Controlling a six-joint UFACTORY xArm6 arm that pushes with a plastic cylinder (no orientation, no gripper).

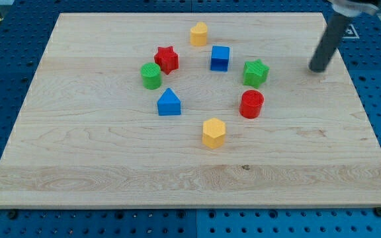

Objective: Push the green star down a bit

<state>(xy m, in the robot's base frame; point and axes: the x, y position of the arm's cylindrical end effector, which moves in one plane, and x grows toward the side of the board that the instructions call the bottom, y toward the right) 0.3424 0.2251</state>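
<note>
1. The green star (256,73) sits on the wooden board (98,165), right of the board's middle and in its upper half
2. My tip (318,69) rests on the board toward the view's right, well apart from the green star and roughly level with it; bare wood lies between them
3. The rod slants up from my tip to the view's top right, where it leaves the frame
4. There is no hand or jaw on this arm, only the plain rod, so nothing is opened, closed or gripped; my tip touches no block
5. A red cylinder (251,104) stands just below the green star, near it but apart
6. A blue cube (220,58) lies to the star's left, slightly higher
7. A yellow block (199,34) sits nearest the view's top, up and left of the blue cube
8. A red star (167,59) and a green cylinder (151,76) sit close together on the left, seemingly touching
9. A blue house-shaped block (169,102) lies below those two
10. A yellow hexagonal block (213,133) is the lowest piece, below the ring's middle
</note>
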